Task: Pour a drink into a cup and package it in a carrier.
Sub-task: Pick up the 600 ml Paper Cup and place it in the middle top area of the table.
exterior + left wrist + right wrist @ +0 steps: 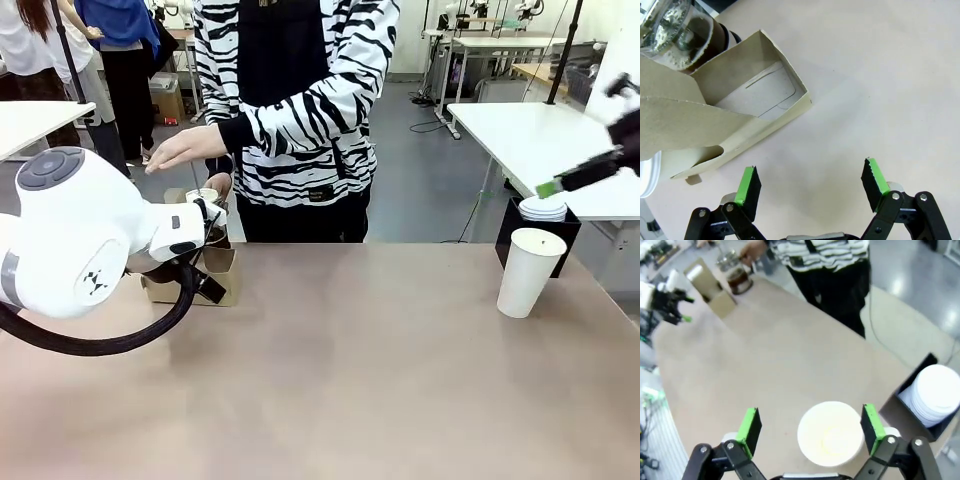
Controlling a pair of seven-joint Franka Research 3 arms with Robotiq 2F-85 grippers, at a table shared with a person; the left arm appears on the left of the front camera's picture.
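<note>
The upright cup (830, 439), near the right edge of the counter (350, 380), is found below the right tool (810, 412), spread wide and empty.

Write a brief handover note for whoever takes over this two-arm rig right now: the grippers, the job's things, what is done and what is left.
Left gripper: open, empty, over the table beside the carrier.
Right gripper: open, empty, hovering above the cup.
Cup: upright near the table's right edge, looks empty.
Carrier: at the far left of the table; the near slot is empty.
Drink: in a glass jug just beyond the carrier, with a person's hand at it.
Done: one lidded cup packed in the carrier's other slot.
Left: fill the cup, then set it in a carrier slot.
</note>
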